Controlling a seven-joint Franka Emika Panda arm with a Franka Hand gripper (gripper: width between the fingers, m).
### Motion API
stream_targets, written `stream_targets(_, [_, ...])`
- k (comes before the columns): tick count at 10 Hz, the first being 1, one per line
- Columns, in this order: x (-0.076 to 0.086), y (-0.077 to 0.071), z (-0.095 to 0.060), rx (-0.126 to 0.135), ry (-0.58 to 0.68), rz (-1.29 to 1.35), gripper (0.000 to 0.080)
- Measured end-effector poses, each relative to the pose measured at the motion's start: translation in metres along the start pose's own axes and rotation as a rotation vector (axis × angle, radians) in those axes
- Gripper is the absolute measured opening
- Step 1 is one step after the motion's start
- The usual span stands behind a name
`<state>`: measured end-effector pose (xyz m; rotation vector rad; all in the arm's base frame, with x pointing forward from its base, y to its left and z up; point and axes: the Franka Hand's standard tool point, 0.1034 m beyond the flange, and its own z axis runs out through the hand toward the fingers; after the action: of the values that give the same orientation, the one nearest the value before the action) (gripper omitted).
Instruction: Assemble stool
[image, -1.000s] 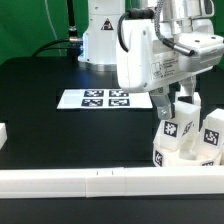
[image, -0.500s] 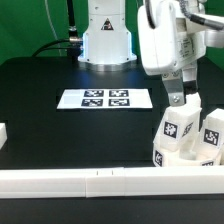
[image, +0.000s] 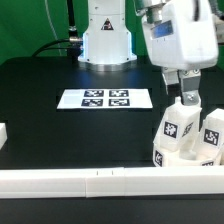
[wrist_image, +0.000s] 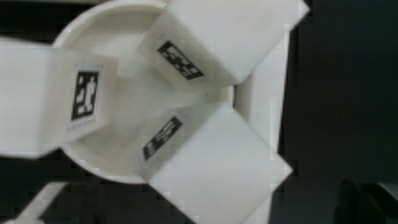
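Observation:
The stool stands upside down at the exterior view's right. Its round white seat (image: 160, 157) rests on the black table, with tagged white legs (image: 178, 130) (image: 213, 132) pointing up from it. My gripper (image: 185, 103) hangs just above the nearer leg, open and holding nothing. From the wrist view I look down on the seat (wrist_image: 125, 30) and three tagged legs (wrist_image: 222, 45) (wrist_image: 36, 100) (wrist_image: 222, 165) set into it. My fingertips barely show there.
The marker board (image: 105, 98) lies flat mid-table. A long white rail (image: 100, 182) runs along the front edge, right against the stool. A small white block (image: 3, 133) sits at the exterior view's left edge. The arm's base (image: 105, 40) stands behind.
The gripper has opened, let go of the leg and risen off it, and the hand has swung upright toward the exterior view's right. The stool has stayed in place.

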<state>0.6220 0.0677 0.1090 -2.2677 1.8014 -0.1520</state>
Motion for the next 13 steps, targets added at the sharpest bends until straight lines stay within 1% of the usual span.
stream_targets(1, [-0.001,-0.001,0.0,-0.008,0.011,-0.168,0.0649])
stream_targets(2, [0.001,-0.001,-0.001,-0.01,0.009,-0.346,0.0649])
stream_targets(3, [0.002,-0.001,-0.001,-0.025,-0.012,-0.439,0.0649])
stream_targets(4, [0.003,-0.001,-0.001,-0.022,-0.005,-0.504,0.0649])
stream_targets(8, [0.005,-0.001,-0.001,-0.029,-0.003,-0.725,0.0649])
stream_targets(11, [0.003,0.002,0.006,-0.058,-0.012,-1.159,0.0649])
stream_targets(12, [-0.001,0.002,0.007,-0.071,-0.014,-1.281,0.0649])
stream_targets(13, [-0.006,0.001,0.008,-0.082,-0.007,-1.337,0.0649])
